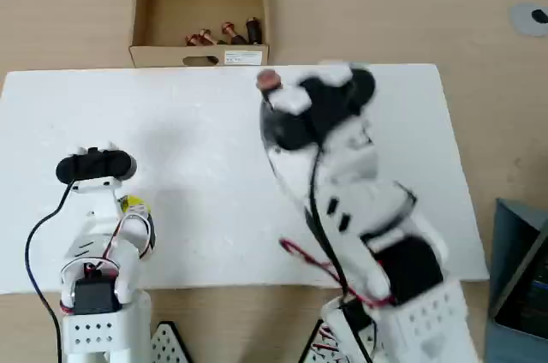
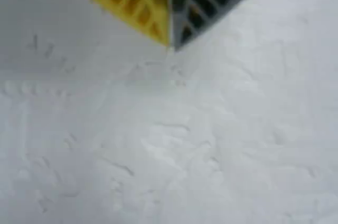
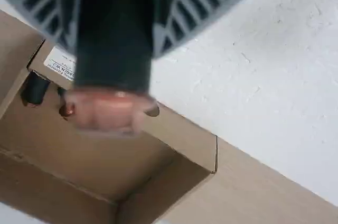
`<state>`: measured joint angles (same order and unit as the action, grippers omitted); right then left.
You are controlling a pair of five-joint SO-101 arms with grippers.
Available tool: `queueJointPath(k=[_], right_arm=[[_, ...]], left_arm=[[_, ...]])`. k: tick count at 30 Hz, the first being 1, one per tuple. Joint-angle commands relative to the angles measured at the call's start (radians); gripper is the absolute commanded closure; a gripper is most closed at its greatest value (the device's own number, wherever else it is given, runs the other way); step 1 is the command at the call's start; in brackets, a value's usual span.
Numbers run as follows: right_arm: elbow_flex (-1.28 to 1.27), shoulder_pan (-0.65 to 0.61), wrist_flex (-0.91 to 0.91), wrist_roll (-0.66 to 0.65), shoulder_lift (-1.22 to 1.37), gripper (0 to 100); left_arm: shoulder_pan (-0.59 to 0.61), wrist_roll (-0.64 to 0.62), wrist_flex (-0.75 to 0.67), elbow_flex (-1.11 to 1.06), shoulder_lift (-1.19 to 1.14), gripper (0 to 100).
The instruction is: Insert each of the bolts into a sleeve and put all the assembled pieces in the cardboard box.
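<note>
nearly finished: right gripper (image 3: 113, 36) clamps seemingly the last assembled piece (image 3: 112, 81); the cardboard box (image 3: 185, 129) just ahead holds the others (image 1: 224, 34).

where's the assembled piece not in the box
High view: the assembled piece is clamped in the right gripper, over the white mat beside the near right corner of the cardboard box.
</note>
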<state>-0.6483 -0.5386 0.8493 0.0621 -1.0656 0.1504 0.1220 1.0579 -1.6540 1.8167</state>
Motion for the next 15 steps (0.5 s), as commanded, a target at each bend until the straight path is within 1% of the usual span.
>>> queueJointPath(k=[1, 5, 7, 15], right_arm=[[0.176, 0.013, -0.006, 0.008, 0.157, 98.9], [0.328, 0.015, -0.008, 0.006, 0.344, 98.9], [0.41, 0.038, -0.009, 0.005, 0.44, 98.9], [0.693, 0.134, -0.129, 0.005, 0.792, 98.8]], left_arm=[[0.008, 0.005, -0.003, 0.005, 0.007, 100], [0.008, 0.002, -0.003, 0.005, 0.007, 100], [0.008, 0.003, -0.003, 0.005, 0.007, 100], [0.008, 0.003, -0.003, 0.005, 0.007, 100]])
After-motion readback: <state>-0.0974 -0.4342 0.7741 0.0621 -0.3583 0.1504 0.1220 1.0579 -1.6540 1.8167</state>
